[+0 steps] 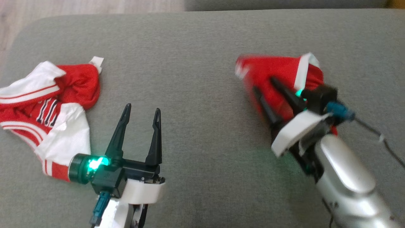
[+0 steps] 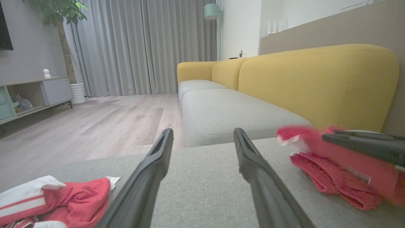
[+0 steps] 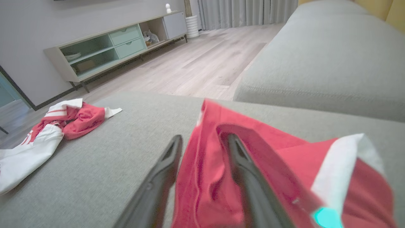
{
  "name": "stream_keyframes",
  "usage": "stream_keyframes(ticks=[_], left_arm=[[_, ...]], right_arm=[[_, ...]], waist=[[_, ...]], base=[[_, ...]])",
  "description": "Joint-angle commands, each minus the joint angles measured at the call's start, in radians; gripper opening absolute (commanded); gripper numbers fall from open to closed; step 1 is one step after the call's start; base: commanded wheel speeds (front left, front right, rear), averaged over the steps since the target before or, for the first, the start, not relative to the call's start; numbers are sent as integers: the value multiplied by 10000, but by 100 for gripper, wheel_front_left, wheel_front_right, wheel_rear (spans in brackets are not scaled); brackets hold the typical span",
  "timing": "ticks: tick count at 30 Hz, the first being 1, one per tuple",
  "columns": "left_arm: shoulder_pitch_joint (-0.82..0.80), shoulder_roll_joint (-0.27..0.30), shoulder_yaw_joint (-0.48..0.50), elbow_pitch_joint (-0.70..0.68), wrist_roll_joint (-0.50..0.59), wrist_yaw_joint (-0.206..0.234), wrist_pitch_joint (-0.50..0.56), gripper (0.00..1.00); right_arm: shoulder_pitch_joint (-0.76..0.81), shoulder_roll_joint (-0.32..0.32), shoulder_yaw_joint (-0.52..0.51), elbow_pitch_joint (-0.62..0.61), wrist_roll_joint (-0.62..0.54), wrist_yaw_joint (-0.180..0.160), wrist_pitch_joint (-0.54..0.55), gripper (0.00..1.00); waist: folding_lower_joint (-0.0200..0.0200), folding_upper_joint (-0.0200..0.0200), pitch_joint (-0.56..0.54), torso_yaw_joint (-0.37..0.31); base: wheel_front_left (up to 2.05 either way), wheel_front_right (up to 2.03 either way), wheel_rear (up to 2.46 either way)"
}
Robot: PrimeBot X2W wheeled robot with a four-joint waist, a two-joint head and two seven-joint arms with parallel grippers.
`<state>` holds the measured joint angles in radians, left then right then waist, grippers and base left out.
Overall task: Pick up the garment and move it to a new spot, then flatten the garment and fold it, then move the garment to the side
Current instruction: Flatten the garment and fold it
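Note:
The garment (image 1: pixel 278 68), red with a white band, lies bunched on the right of the grey cushion (image 1: pixel 202 47) and looks blurred. My right gripper (image 1: pixel 265 85) is over it with its fingers apart. In the right wrist view red cloth (image 3: pixel 284 164) sits between and around the parted fingers of the right gripper (image 3: pixel 204 141). My left gripper (image 1: pixel 142 109) hovers open over bare cushion near the front, holding nothing. The left wrist view has the left gripper (image 2: pixel 202 133) open and the garment (image 2: pixel 332 180) to the right, under a dark finger (image 2: pixel 364 144) of the right gripper.
A second red and white garment (image 1: pixel 47 107) lies crumpled at the cushion's left edge, close to my left wrist. Wooden floor (image 1: pixel 79 6) lies beyond the far left corner. A yellow sofa back (image 2: pixel 316 82) rises behind. A cable (image 1: pixel 379 136) trails from my right wrist.

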<state>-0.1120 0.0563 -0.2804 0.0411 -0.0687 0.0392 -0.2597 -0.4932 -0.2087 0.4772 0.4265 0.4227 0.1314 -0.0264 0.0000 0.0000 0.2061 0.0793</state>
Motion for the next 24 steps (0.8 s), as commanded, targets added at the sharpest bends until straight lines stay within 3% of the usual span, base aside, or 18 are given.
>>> stream_keyframes(ticks=[1, 5, 12, 14, 15, 18, 24], left_arm=[[-87, -23, 256, -311, -104, 28, -21, 100], [18, -39, 305, -349, -160, 73, -21, 100], [258, -51, 471, -476, -177, 92, -21, 100], [273, -53, 484, -485, -170, 59, -21, 100], [267, -53, 489, -490, -160, 46, -21, 100], [229, -56, 464, -484, -147, 5, -21, 100], [229, -58, 274, -450, -255, 74, -21, 100]], right_arm=[[296, 109, 186, -440, -34, -7, -129, 100], [933, 18, 80, -1029, 16, -7, -338, 100], [1864, -634, -1333, -2196, -732, -7, -339, 100], [2040, -827, -1667, -2232, -980, -7, -147, 38], [2103, -905, -1845, -2180, -1095, -7, -58, 0], [2190, -1121, -2289, -1664, -1676, -7, 236, 0], [2100, -936, -2912, -284, -2473, -7, 633, 0]], waist=[[0, 0, -24, 229], [0, 0, -71, 410], [0, 0, -179, 591], [0, 0, -193, 663], [0, 0, -197, 697], [0, 0, -206, 837], [0, 0, -215, 1189]], base=[[0, 0, 0], [0, 0, 0], [0, 0, 0], [0, 0, 0], [0, 0, 0], [0, 0, 0], [0, 0, 0]])
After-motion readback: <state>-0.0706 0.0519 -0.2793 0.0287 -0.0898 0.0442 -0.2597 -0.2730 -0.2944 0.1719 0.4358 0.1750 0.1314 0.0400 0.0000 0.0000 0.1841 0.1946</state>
